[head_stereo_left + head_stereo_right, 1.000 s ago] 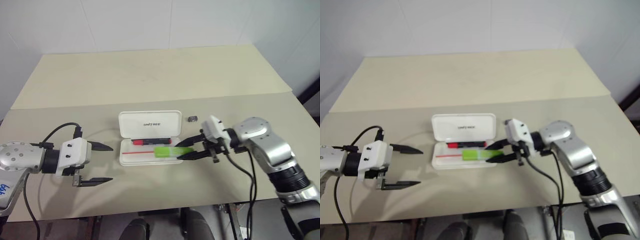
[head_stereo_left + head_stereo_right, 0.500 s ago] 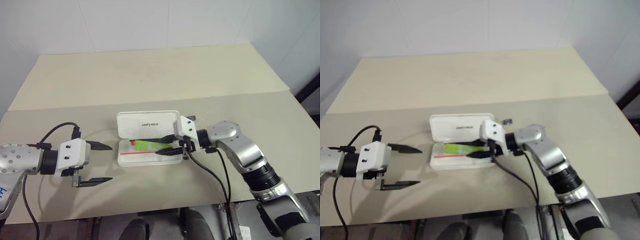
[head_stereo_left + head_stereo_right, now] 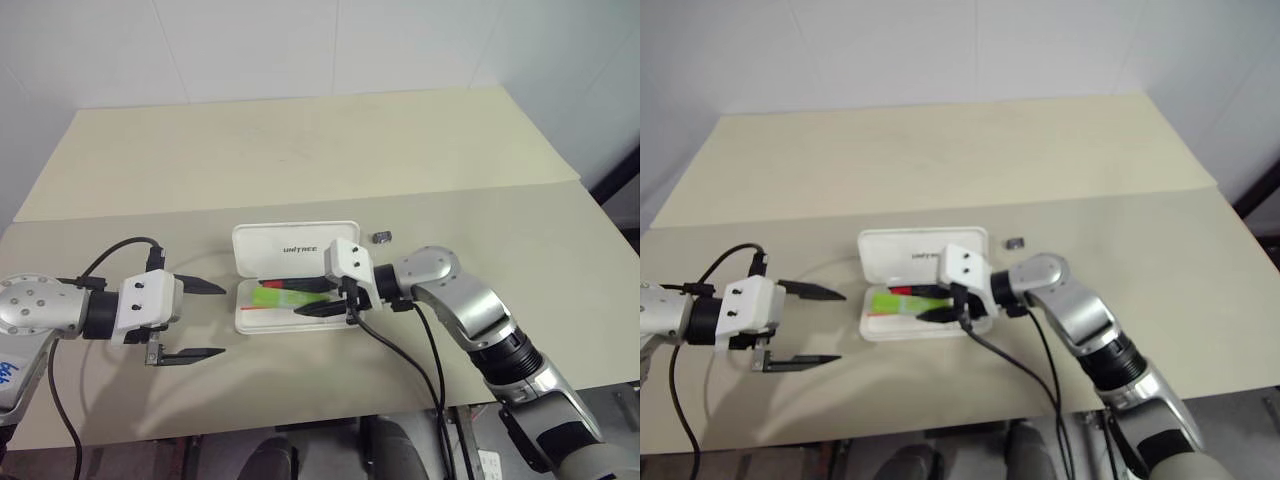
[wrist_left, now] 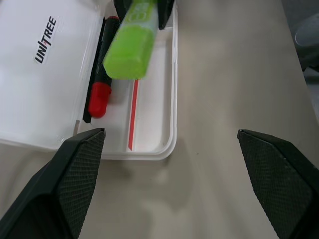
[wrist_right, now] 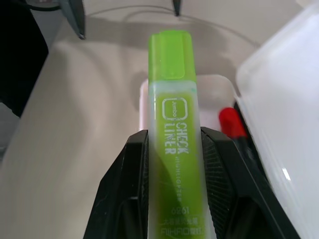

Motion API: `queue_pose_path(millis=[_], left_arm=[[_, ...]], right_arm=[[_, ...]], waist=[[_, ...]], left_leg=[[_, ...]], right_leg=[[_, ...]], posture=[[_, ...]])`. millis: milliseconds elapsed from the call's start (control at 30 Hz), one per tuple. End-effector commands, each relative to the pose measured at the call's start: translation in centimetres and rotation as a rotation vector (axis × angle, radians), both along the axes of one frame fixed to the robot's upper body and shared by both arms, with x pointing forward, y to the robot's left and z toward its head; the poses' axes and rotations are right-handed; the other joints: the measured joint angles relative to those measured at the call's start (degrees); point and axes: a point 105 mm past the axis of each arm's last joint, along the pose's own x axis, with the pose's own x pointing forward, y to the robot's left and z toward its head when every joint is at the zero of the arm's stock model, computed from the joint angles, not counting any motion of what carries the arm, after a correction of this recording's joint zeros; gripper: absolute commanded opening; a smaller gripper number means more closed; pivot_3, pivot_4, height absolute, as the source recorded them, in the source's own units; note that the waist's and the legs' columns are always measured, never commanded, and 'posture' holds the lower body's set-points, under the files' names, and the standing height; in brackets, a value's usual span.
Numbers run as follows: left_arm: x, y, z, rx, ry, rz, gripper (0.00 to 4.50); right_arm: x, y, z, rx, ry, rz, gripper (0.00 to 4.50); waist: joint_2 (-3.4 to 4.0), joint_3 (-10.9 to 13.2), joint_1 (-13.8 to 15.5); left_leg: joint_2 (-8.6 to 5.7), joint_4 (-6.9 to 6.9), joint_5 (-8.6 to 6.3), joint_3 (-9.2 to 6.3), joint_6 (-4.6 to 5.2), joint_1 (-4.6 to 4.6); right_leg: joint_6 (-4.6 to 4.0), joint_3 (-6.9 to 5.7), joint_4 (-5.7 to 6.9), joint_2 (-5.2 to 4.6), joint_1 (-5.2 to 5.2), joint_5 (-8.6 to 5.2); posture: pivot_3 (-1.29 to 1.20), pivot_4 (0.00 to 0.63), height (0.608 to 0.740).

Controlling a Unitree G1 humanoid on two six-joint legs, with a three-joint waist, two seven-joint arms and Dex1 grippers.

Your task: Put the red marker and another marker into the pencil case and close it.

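Pale beige table (image 3: 300,150) against a white wall, little on it. My right hand (image 3: 312,298) pinches the lime-green highlighter (image 5: 174,149) by its body between both fingers, capped end sticking out past the tips. A second ago this hand sat off the case's right end; now it has carried the highlighter leftward, so the green body hangs over the open tray of the pencil case (image 3: 250,322), tilted, not yet lying flat. In the left wrist view it is clear of the tray floor, above the thin red stripe.

The red marker (image 4: 99,97) already lies in the tray along the hinge side, just beside the highlighter. Lid stands open, "UNITREE" lettering facing up.

My left hand (image 3: 192,322) hovers left of the case, fingers spread wide, holding nothing, unmoved.

A small dark grey block (image 3: 383,238) sits beyond the case's right corner.

Judgement: placement nearly done. Lower, release, withdraw, then shut the lid.
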Motion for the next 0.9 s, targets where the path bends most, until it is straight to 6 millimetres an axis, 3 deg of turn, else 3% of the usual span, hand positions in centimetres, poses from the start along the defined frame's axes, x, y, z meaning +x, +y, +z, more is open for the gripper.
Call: queue_pose_path(millis=[33, 233, 900], left_arm=[[0.1, 0.9, 0.7, 0.032, -0.022, 0.015, 4.50], [0.0, 1.7, 1.1, 0.054, -0.024, 0.032, 4.50], [-0.6, 1.3, 1.1, 0.043, -0.030, 0.047, 4.50]], right_arm=[[-0.9, 0.6, 0.1, 0.014, -0.016, 0.023, 1.10], [-1.0, 1.1, -0.4, 0.022, 0.008, 0.018, 1.10], [-0.8, 3.3, -1.1, 0.016, -0.013, 0.070, 1.10]], waist=[[0.00, 0.0, 0.0], [-0.05, 0.0, 0.0], [-0.09, -0.1, -1.3]], left_leg=[[0.00, -0.02, 0.00, 0.01, 0.00, 0.00], [0.01, -0.07, 0.00, 0.17, 0.00, -0.06], [0.07, -0.08, 0.00, 0.36, 0.00, -0.05]], right_leg=[[0.00, -0.02, 0.00, 0.00, -0.02, 0.00], [-0.02, -0.05, 0.07, -0.03, -0.23, -0.01], [-0.06, -0.05, 0.19, -0.02, -0.36, 0.00]], posture=[[0.00, 0.150, 0.740], [0.00, 0.150, 0.740], [0.00, 0.150, 0.740]])
